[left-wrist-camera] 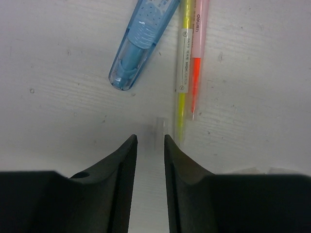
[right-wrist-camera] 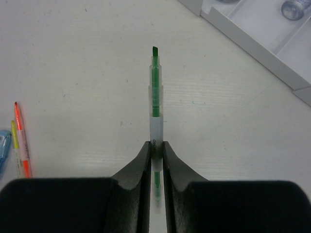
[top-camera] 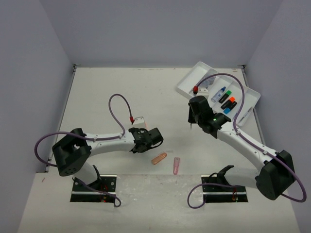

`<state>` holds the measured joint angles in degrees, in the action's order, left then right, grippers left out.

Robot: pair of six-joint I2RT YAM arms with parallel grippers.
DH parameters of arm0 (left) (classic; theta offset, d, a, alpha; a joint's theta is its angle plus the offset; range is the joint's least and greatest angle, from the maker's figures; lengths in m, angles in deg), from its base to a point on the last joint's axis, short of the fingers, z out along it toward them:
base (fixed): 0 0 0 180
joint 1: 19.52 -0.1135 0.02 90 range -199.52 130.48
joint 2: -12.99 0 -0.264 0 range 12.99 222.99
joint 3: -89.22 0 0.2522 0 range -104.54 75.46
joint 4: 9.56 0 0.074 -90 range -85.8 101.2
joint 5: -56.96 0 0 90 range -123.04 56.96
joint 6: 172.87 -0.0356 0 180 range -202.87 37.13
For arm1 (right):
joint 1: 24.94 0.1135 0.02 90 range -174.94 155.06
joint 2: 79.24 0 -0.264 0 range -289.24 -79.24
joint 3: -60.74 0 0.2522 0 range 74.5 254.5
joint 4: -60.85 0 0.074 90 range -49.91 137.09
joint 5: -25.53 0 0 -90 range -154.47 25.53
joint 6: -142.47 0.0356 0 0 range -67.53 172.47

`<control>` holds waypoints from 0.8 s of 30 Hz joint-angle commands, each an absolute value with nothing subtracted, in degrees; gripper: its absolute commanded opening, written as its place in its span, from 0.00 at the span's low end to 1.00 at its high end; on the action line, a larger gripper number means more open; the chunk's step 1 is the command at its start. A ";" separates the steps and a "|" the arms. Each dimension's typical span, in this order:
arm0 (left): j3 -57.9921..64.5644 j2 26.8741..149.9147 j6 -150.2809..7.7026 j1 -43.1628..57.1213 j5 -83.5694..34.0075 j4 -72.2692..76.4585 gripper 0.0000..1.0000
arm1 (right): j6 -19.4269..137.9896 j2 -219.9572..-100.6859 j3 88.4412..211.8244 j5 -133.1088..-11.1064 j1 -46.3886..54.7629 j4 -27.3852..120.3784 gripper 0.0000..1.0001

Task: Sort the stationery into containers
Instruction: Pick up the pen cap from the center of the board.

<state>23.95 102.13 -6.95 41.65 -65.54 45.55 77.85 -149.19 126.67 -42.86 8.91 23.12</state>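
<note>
Nearest us lies a pink capsule (top-camera: pixel 176 165). Our left gripper (left-wrist-camera: pixel 150 141) hangs with its jaws slightly apart, a yellow pen (left-wrist-camera: pixel 181 109) just beyond the tips. Our right gripper (right-wrist-camera: pixel 155 145) is clamped on a green pen (right-wrist-camera: pixel 155 97). The tray (right-wrist-camera: pixel 252 46) lies beyond, to the right.

Plain pale lavender-grey walls (top-camera: pixel 160 29) enclose a white, scuffed table (top-camera: pixel 107 92) on three sides, under soft, even light.
</note>
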 commanded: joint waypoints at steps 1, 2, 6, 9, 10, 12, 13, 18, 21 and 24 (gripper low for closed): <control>21.96 103.32 -5.96 41.83 -66.09 44.31 0.30 | 77.25 -148.36 126.12 -41.97 8.90 25.47 0.00; 21.93 103.59 -6.01 41.83 -66.05 44.24 0.30 | 77.25 -148.28 126.05 -41.97 8.86 25.47 0.00; 22.19 104.33 -6.50 41.83 -65.90 43.21 0.29 | 77.33 -147.80 125.83 -42.23 8.90 25.56 0.00; 22.19 105.01 -6.84 41.83 -65.74 42.77 0.29 | 77.17 -147.88 125.83 -42.32 8.89 25.56 0.00; 22.19 105.03 -6.87 41.83 -65.74 42.58 0.29 | 77.24 -147.88 125.83 -42.34 8.82 25.56 0.00; 22.11 105.45 -7.46 41.83 -65.74 42.08 0.29 | 77.08 -147.89 125.83 -42.75 8.90 25.65 0.00; 22.11 105.51 -7.63 41.83 -65.80 41.91 0.29 | 77.08 -148.00 125.88 -42.76 8.90 25.65 0.00; 22.14 105.69 -7.63 41.83 -66.07 41.82 0.29 | 77.08 -148.32 125.97 -43.05 8.81 25.61 0.00; 22.44 105.96 -7.55 41.83 -66.26 41.74 0.29 | 77.08 -148.24 125.91 -43.11 8.89 25.56 0.00; 22.54 106.73 -7.46 41.83 -65.98 41.64 0.25 | 77.08 -148.06 125.91 -43.11 8.81 25.56 0.00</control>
<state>23.80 105.47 -7.45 41.65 -64.66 42.68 77.75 -149.19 126.49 -43.08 8.91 23.19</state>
